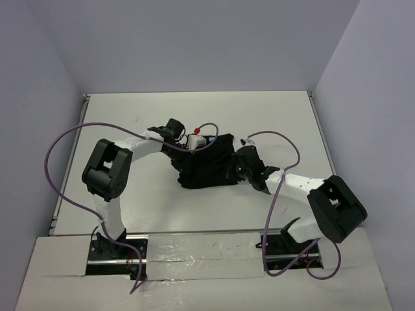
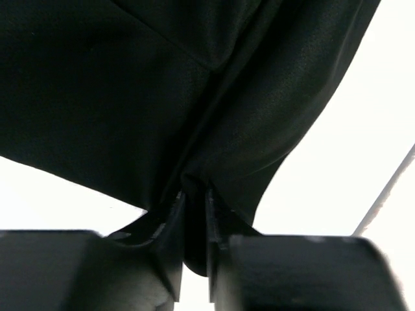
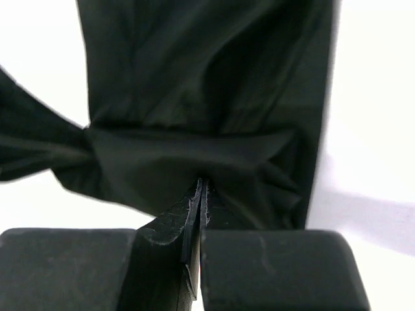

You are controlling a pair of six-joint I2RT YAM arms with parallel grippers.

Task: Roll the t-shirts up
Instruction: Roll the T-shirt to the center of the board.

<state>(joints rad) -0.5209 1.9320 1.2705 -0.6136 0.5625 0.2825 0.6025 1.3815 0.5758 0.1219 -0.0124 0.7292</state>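
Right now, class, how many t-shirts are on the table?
1. The black t-shirt lies bunched on the table, cloth between the left fingers and between the right fingers. No other shows.

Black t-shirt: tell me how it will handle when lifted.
Likely floppy: the t-shirt lies crumpled, with creases fanning from the pinch of the left gripper. Probably light: the right gripper bunches it with a thin pinch. Pushed, it would probably wrinkle rather than slide whole.

Bright even light; backgrounds blown white, t-shirt [image 2: 130,97] detail perhaps lost.
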